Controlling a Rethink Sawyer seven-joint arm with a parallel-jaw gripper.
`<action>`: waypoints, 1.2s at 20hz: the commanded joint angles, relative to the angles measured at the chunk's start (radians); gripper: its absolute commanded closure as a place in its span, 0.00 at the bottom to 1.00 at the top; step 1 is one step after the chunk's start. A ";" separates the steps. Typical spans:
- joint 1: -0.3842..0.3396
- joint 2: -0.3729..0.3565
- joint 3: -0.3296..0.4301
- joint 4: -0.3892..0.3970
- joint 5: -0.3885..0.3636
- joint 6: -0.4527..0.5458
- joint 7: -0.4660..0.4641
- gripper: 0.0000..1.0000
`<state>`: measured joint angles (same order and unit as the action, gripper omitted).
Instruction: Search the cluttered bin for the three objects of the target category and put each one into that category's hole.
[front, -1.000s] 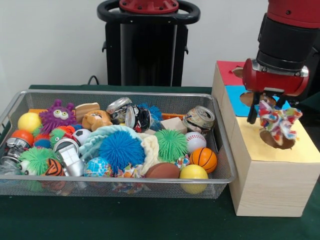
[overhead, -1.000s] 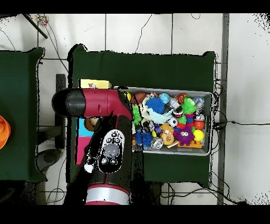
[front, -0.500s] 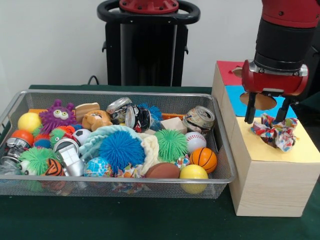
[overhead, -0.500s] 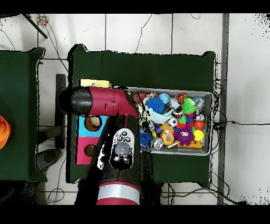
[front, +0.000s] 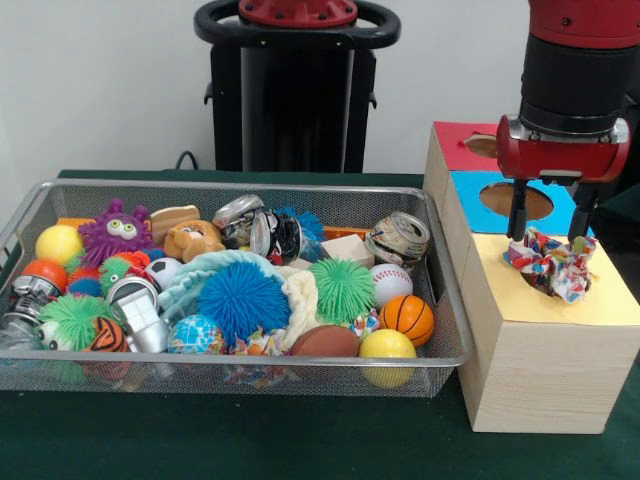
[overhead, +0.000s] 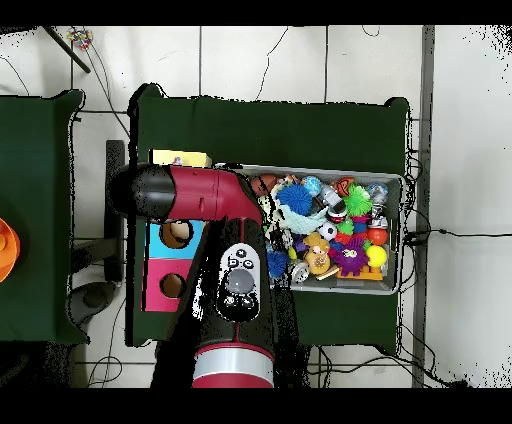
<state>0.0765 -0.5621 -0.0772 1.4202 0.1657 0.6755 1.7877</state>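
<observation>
The gripper (front: 549, 232) hangs with its jaws open, one finger on either side of the multicoloured cloth scrunchie (front: 549, 265) and holding nothing. The scrunchie lies crumpled over the hole in the yellow section (front: 560, 300) of the sorting box (front: 530, 380), apparently not dropped through. Judged step: placement of one target item, incomplete. The next move calls for pressing the scrunchie down into the hole, then travel to the wire bin (front: 200, 375) on the green surface (front: 250, 440) to search out another target.

One wire bin (front: 452, 330), one wooden box (front: 540, 370), three spiky balls (front: 241, 300), several crushed cans (front: 398, 240).
</observation>
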 joint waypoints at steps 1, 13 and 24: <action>-0.040 -0.004 0.112 0.098 0.016 0.074 0.064 0.00; -0.008 -0.014 0.048 0.035 -0.027 0.107 0.113 1.00; -0.013 -0.024 0.053 0.042 -0.027 0.041 0.111 1.00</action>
<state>0.0844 -0.5903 -0.0577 1.4260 0.1574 0.6809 1.7877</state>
